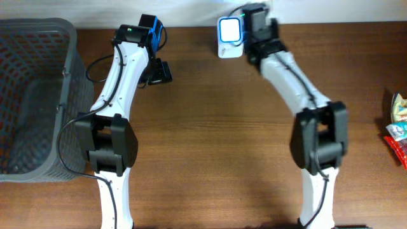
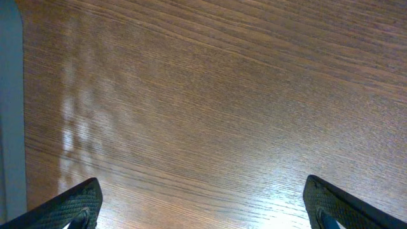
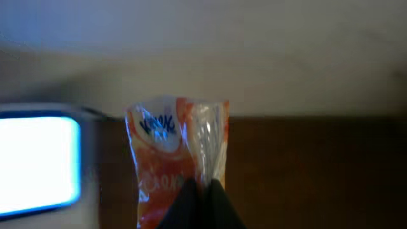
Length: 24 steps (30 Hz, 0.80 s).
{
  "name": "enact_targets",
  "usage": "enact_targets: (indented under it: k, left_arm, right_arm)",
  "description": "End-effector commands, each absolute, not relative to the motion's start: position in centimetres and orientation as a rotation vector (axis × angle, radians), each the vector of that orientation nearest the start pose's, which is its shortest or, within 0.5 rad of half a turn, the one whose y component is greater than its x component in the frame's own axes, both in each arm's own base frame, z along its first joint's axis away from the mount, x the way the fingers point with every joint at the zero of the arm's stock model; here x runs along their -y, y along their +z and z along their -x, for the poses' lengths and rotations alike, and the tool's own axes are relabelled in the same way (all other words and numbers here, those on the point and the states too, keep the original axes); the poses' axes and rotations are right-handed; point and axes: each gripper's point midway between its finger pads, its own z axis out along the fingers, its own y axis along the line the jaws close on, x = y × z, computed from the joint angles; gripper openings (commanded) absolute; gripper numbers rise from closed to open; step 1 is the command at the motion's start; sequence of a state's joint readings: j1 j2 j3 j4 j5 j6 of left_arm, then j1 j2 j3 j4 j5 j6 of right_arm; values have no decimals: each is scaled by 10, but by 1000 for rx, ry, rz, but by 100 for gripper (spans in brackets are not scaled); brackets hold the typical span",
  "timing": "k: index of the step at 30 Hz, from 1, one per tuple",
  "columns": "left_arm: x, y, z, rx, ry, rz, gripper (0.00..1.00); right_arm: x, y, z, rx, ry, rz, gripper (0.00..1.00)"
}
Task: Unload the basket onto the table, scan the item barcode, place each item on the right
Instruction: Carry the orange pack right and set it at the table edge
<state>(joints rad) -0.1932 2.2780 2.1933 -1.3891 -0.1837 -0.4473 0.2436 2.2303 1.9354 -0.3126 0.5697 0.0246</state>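
Observation:
The item, an orange snack packet (image 3: 172, 149) with a clear crimped edge, hangs upright in the right wrist view. My right gripper (image 3: 202, 191) is shut on its lower part. Just left of the packet glows the white scanner screen (image 3: 38, 162). From overhead the scanner (image 1: 229, 33) stands at the table's back edge, and the right arm's wrist (image 1: 259, 30) next to it hides the packet. My left gripper (image 2: 203, 210) is open over bare wood, with nothing between its fingers; from overhead it sits at the back left (image 1: 161, 71).
A grey mesh basket (image 1: 63, 38) fills the left side of the table. Several snack packets (image 1: 397, 124) lie at the right edge. The wooden tabletop (image 1: 216, 127) stretches between the two arms.

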Motion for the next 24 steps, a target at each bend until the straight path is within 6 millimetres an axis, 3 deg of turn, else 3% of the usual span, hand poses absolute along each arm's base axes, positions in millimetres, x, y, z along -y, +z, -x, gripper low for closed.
enact_targets:
  k: [1,5,7,10,11,14,15,16,19,20,21,22,24]
  left_arm:
    - [56,111,-462,-2957,210,417,99]
    - [56,111,-462,-2957,210,417,99]
    - [56,111,-462,-2957,210,417,99]
    - [56,111,-462,-2957,210,417,99]
    - [56,111,-462,-2957,210,417,99]
    - [56,111,-462,-2957,210,417,99]
    - [56,111,-462,-2957,210,417,99]
    - [56,111,-462,-2957,210,417,99]
    - [56,111,-462,-2957,210,417,99]
    - [56,111,-462,-2957,210,417,99]
    - [56,111,-462,-2957,210,417,99]
    - [56,111,-462,-2957,210,417,99]
    - [56,111,-462,-2957,210,417,99]
  right_arm:
    - [67,234,-579,-2064,-537,-521,4]
    - [203,189,-500,-2235,-727,-873,4]
    - [247,174,-472,-2273,-646,-1039,4]
    - [288,149,-441,-2336,-471,-1187,4]
    - [300,144,-430,-2335,-471,-1230,8]
    - [320,135,-409,-2339,-491,-1304,17]
    - [322,135,-406,-2341,-494,-1314,27]
    - [323,135,-405,-2343,-494,-1317,46]
    - [322,139,-398,-2356,-497,-1328,70]
    - [320,149,-397,-2343,-496,-1324,89]
    - [319,165,-395,-2313,-494,-1315,99]
    - [317,185,-392,-2276,-491,-1305,99]
    - [299,243,-371,-2124,-415,-1390,99]
